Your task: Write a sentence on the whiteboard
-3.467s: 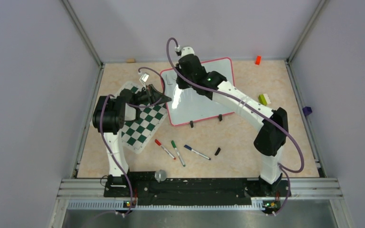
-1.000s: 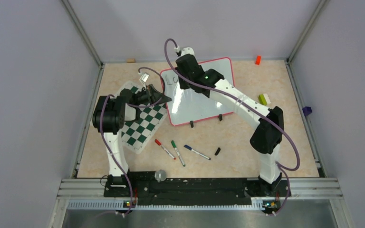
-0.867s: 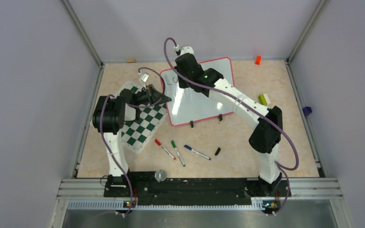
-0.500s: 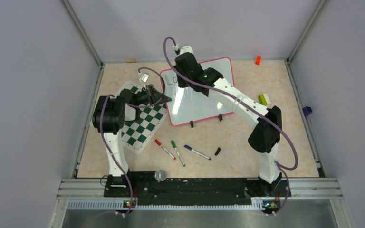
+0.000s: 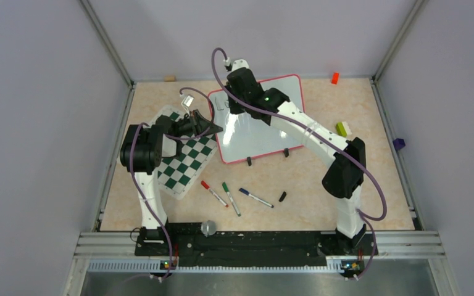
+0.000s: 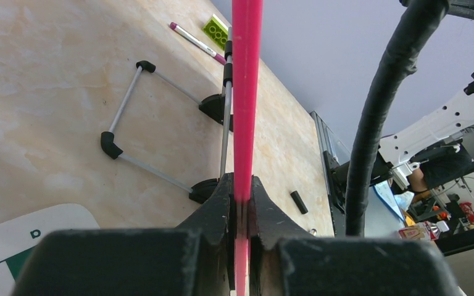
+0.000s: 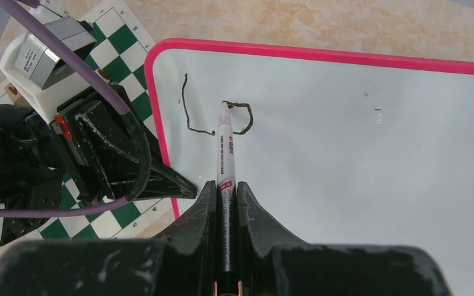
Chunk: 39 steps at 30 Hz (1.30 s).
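Two arms met at the whiteboard (image 5: 265,132) in the top view, just beside the checkered mat (image 5: 185,163). From the left wrist, the left gripper (image 6: 241,200) was clamped on the board's red frame. From the right wrist, the right gripper (image 7: 225,194) pinched a marker (image 7: 224,148), whose tip touched the sentence (image 7: 188,117), two letters long, near the board's top-left corner.

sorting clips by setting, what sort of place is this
Probably a robotics lab work cell: plain grey panel walls box in the table, two robot arms are bolted to a metal rail, and loose markers lie near a whiteboard.
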### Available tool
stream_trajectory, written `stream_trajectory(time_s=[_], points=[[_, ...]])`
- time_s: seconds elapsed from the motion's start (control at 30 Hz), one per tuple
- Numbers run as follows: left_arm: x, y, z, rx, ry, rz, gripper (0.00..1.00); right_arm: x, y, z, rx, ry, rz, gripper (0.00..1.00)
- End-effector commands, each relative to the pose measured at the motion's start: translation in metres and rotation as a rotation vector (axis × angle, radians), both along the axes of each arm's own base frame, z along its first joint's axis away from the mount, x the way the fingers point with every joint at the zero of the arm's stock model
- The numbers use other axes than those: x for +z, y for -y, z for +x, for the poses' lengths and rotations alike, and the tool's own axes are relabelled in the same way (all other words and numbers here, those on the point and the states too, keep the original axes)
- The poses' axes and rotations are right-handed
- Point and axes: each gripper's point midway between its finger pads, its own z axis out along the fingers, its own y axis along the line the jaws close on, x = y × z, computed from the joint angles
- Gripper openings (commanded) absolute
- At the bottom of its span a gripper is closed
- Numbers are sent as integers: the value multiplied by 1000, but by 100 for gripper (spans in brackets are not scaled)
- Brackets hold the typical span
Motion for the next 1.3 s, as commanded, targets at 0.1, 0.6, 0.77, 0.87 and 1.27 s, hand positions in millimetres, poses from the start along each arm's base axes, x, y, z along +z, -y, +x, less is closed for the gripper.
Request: stream_trajectory(time_s=[0.1, 0.6, 0.77, 0.87, 1.27], points=[[14, 9, -24, -106, 80, 27, 0, 39, 5, 0, 13, 79, 44, 0], [15, 9, -24, -107, 83, 28, 0, 48, 25, 2, -30, 92, 97, 0], [14, 9, -24, -107, 81, 28, 0, 52, 29, 0, -25, 98, 119, 0], [14, 9, -24, -108, 83, 28, 0, 54, 31, 1, -26, 101, 124, 0], [14, 9, -24, -108, 82, 28, 0, 42, 34, 6, -32, 79, 112, 0]])
